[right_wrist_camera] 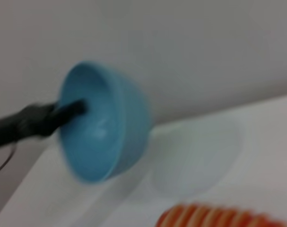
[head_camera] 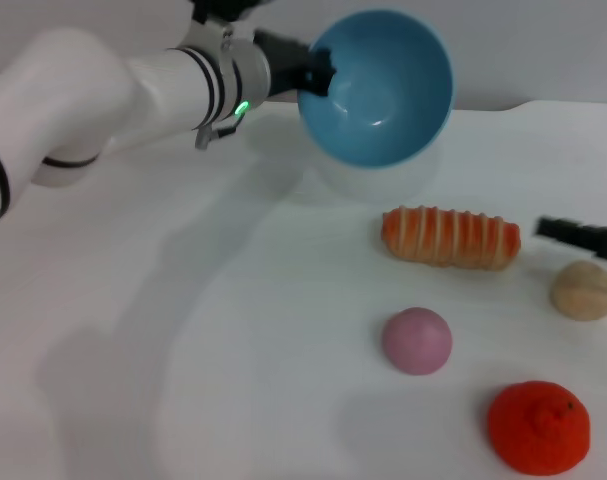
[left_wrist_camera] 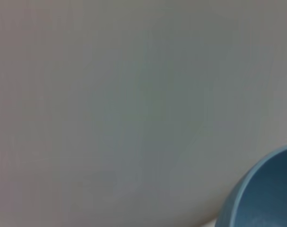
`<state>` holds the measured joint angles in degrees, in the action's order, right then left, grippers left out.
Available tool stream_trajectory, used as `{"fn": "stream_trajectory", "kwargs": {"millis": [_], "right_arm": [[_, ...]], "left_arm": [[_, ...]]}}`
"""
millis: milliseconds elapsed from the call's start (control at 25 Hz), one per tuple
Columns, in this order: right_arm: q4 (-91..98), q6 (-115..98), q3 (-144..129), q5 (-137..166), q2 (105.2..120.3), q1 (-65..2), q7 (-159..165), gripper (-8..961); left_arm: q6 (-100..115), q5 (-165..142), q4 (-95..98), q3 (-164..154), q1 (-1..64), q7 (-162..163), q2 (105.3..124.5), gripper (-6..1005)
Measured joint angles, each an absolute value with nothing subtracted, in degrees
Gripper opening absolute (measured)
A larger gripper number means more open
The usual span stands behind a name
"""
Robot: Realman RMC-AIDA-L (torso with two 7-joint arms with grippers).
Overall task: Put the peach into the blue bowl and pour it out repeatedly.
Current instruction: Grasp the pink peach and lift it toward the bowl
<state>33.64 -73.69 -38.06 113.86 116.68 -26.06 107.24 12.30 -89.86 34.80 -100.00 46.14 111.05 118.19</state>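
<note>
The blue bowl [head_camera: 381, 88] is held up above the table's far side, tipped on its side with its empty inside facing me. My left gripper [head_camera: 318, 72] is shut on its left rim. The bowl also shows in the right wrist view [right_wrist_camera: 104, 127], with the dark fingers [right_wrist_camera: 70, 111] on its rim, and at a corner of the left wrist view [left_wrist_camera: 266, 194]. The peach [head_camera: 417, 340], a pink-mauve ball, lies on the table in front of the bowl, free of both grippers. My right gripper [head_camera: 583, 236] shows as a dark tip at the right edge.
An orange-and-white striped long piece [head_camera: 451, 237] lies between bowl and peach; it also shows in the right wrist view [right_wrist_camera: 214, 216]. A beige round lump [head_camera: 585, 290] sits at the right, by the right gripper. A bumpy orange-red fruit [head_camera: 539, 427] lies front right.
</note>
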Motion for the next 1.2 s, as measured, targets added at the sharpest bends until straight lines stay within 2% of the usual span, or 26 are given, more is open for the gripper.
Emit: {"fn": "stream_trajectory", "kwargs": {"millis": [120,280,480,1200], "right_arm": [[33.6,-76.1,-38.8,122.5,117.18,-30.7,111.3,504],[32.2,-74.0,-43.2,131.7,118.59,-36.4,115.6,504],[26.9,-70.6,-48.4,132.4,118.87,-40.3,115.8,503],[19.7,-67.8,-56.3,130.5,119.1,-44.3,115.3,501]], "left_arm": [[16.5,-90.1,29.1,-98.2,48.5,115.0,118.23,-1],[17.6,-90.0,28.5,-98.6,47.9,117.4,118.39,-1],[17.7,-89.6,28.8,-98.5,46.7,117.7,118.47,-2],[16.8,-89.4,28.8,-99.3,46.0,118.5,118.79,-2]]}}
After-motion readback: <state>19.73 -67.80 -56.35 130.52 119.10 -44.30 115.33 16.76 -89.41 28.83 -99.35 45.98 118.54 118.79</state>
